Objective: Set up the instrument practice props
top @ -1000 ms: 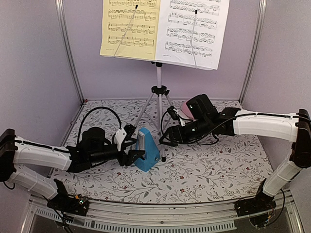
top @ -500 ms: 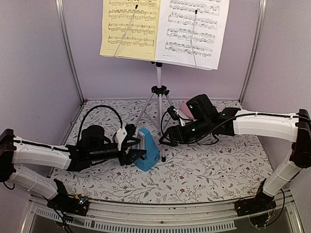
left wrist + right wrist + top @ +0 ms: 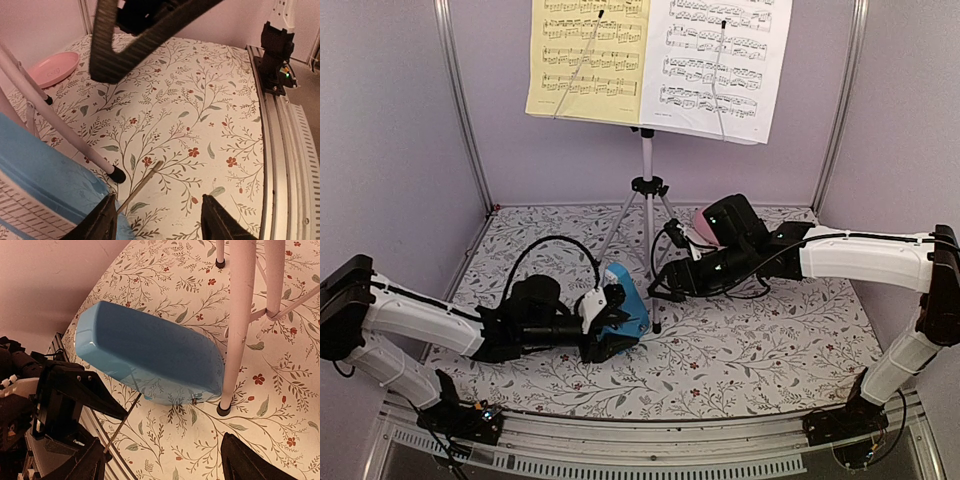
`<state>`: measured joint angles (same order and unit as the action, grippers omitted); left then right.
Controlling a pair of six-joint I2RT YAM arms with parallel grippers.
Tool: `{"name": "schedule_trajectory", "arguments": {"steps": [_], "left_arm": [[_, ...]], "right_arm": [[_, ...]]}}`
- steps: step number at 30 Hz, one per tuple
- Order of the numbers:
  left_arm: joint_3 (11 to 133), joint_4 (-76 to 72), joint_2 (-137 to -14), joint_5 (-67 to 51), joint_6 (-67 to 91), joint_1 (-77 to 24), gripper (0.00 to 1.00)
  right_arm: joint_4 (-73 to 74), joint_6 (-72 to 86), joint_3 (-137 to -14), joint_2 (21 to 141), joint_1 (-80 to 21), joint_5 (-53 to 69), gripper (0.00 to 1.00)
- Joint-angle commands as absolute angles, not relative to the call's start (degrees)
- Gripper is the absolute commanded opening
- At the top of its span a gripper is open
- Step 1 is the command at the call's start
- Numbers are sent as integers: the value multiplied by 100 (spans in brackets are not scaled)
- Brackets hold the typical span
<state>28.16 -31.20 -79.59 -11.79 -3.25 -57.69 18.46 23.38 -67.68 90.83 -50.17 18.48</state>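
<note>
Top external: left gripper, jaws partly closed, sits at the blue metronome, just beside the music stand's front foot; right gripper – open – hovers near that leg

The middle of the flower-printed table cover is crowded. The silver tripod legs of the pale music stand splay out there. The blue pyramid-shaped metronome sits tilted just beside the front leg's black foot, closing the gap on that side. A thin metal rod juts low over the cover, near the left gripper and its partly closed fingers. The right gripper, fingers apart, hangs close on the leg's other side, so the two arms leave little room between them. A pink round plate sits beyond the legs. The cover from the foot out to the near metal rail lies open
</note>
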Motion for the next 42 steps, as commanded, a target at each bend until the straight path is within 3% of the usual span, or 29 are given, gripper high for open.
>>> {"name": "schedule_trajectory", "arguments": {"steps": [1, 13, 20, 33, 38, 42], "left_arm": [[3089, -3331, -8269, -1105, -433, -6139, 58], [3817, -2968, -8771, -1313, -569, -7241, 58], [4566, -2057, -8533, -917, -1149, -7374, 60], [5913, -697, -7180, -589, -800, -6277, 68], [5783, -408, -6631, -493, -454, -5660, 70], [5536, -307, -6098, -384, -88, -5113, 77]], "right_arm": [[1911, 2343, -6842, 9095, -5003, 1734, 82], [2030, 2564, -6570, 8511, -4631, 1006, 85], [2024, 2556, -6603, 8463, -4496, 1026, 86], [1809, 2413, -6741, 8544, -4436, 1184, 93], [1749, 2317, -6746, 8462, -4396, 1256, 96], [1734, 2271, -6679, 8361, -4340, 1309, 99]]}}
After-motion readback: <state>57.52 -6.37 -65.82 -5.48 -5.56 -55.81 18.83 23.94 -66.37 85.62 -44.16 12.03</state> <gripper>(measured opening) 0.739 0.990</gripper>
